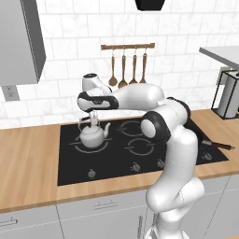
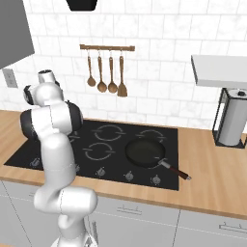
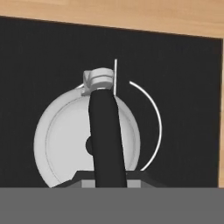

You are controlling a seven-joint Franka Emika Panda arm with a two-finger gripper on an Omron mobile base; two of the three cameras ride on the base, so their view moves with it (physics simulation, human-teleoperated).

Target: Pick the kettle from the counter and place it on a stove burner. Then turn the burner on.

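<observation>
The shiny silver kettle is at the front-left stove burner of the black cooktop, spout to the right. Directly above it my gripper points down, open around the kettle's thin arched handle. In the hand view I look straight down on the kettle's round lid. Its dark handle runs up between my fingertips, with the gripper open around it. The burner's ring arcs out beside the kettle. I cannot tell whether the kettle rests on the glass or hangs just above it. The counter spreads to the left.
A black frying pan with a brown-tipped handle sits on the front-right burner. A row of knobs lines the cooktop's front edge. Wooden utensils hang on the wall rail. A paper-towel holder stands at the far right.
</observation>
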